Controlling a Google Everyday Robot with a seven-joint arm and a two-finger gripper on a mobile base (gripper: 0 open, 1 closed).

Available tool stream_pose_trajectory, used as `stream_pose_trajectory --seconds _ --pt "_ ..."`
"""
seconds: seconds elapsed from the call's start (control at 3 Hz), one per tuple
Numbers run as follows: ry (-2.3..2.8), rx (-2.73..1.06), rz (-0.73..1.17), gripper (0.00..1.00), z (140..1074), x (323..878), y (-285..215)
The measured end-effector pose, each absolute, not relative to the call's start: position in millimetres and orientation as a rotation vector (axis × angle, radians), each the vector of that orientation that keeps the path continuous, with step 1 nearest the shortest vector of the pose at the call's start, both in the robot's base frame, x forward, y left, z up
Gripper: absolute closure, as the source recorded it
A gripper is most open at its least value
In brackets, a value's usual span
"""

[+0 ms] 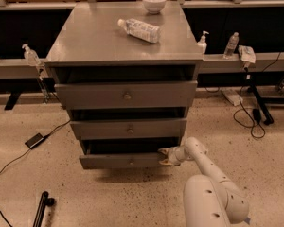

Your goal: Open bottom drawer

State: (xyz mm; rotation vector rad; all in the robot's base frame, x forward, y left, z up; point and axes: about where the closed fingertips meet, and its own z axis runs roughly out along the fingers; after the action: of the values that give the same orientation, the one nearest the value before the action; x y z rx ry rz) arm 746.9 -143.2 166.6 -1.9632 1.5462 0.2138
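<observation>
The bottom drawer (123, 161) is the lowest, narrowest grey front of the metal cabinet (118, 37), with a small round knob (131, 162) at its centre. It stands pulled out a little, with a dark gap above its front. My gripper (164, 156) is at the drawer front's right end, its fingers reaching around the top right corner of the panel. The white arm (203, 167) runs back from there to the lower right.
The mid-sized drawer (128, 128) and the tallest drawer (125, 95) sit above. A plastic bottle (139, 29) lies on the cabinet top, with a white bowl (154, 3) behind it. A cable and power brick (36, 140) lie on the floor at left, a black stand (258, 103) at right.
</observation>
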Motion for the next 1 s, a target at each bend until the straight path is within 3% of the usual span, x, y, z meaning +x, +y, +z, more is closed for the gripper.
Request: stream_pose_trajectory --seconds 0.67,1.0 --pt "1.546 -1.963 0.214 0.68 166.6 746.9 -143.2" --pt "1.546 -1.963 0.214 0.45 166.6 746.8 -143.2"
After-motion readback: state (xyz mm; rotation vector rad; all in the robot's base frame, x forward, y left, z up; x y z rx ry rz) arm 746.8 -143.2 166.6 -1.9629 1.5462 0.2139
